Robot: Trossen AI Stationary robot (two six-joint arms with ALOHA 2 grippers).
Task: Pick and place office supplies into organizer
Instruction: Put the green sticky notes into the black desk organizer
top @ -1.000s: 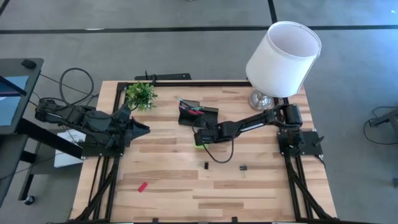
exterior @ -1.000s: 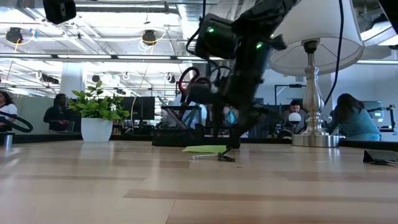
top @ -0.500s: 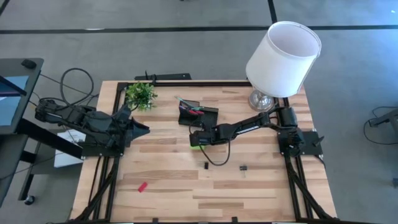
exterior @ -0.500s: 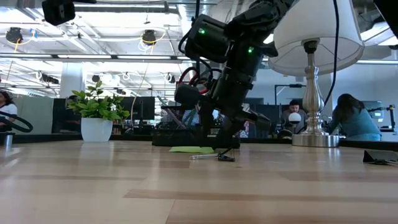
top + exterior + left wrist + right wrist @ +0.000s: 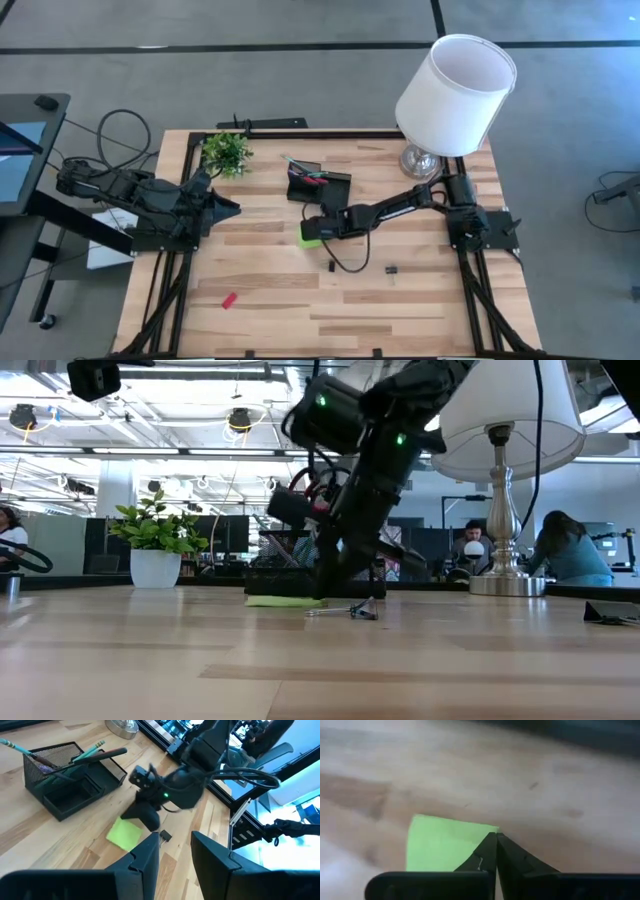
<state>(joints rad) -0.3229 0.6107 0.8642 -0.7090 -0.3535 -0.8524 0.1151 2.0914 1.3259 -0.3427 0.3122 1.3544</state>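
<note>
The lime-green sticky-note pad (image 5: 308,236) lies flat on the table just near of the black organizer (image 5: 318,185), which holds pens and red-handled scissors. My right gripper (image 5: 320,232) reaches down to the pad from the table's right; its fingers (image 5: 495,835) are shut at the pad's (image 5: 445,845) corner. Two tiny black clips (image 5: 331,265) (image 5: 391,269) lie nearer the front edge, and a red eraser (image 5: 229,299) lies front left. My left gripper (image 5: 175,855) waits raised at the table's left side (image 5: 225,208), open and holding nothing. My right gripper touches the sticky-note pad at its corner (image 5: 482,831) with the tips of its shut fingers (image 5: 489,847), slanting down from the table's right. No gap shows between the fingers; whether a sheet is caught I cannot tell. The pad stays flat on the table.
A potted plant (image 5: 226,152) stands at the far left and a white-shaded lamp (image 5: 455,95) at the far right. A black cable (image 5: 350,262) loops below the right arm beside the clip. Bare wood lies along the front edge (image 5: 330,320).
My right gripper has gone toward the table's left edge and a little lower, and its fingers have shut. The sticky-note pad has slid along the table toward the left with it and is still partly under the gripper.
</note>
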